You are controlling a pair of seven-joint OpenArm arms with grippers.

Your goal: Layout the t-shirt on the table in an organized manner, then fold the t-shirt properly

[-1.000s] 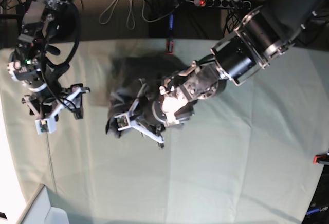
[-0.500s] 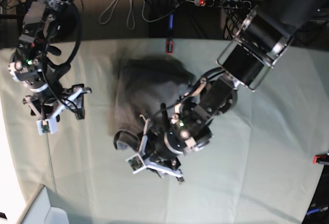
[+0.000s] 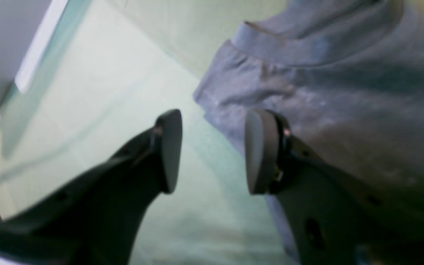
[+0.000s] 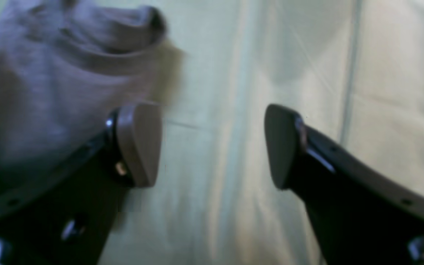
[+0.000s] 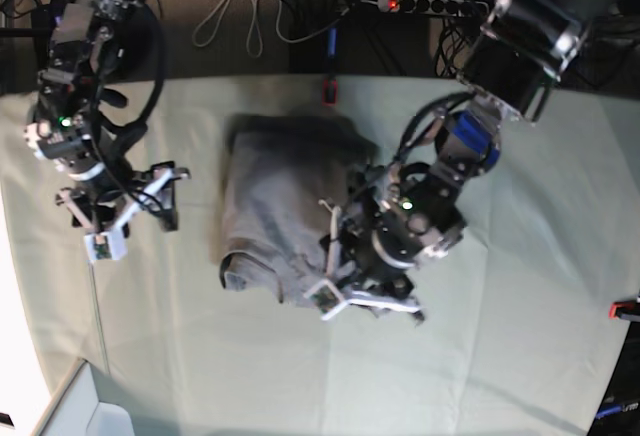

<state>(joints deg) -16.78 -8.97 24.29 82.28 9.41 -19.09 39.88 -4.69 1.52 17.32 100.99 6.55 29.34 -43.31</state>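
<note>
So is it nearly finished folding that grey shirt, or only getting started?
Nearly finished. The t-shirt lies folded into a rectangle on the table, sleeves not spread. The left gripper hangs open at its near edge, holding nothing; the right gripper waits open off to the side. At most some tidying remains.

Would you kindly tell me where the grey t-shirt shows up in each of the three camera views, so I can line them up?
Base: the t-shirt lies folded at the centre, between the two arms.
Left wrist: it fills the upper right, behind the right-hand finger.
Right wrist: it sits folded in the upper left, behind the left-hand finger.
Shared landmark: the table, its pale green cloth under the shirt in every view.
</note>
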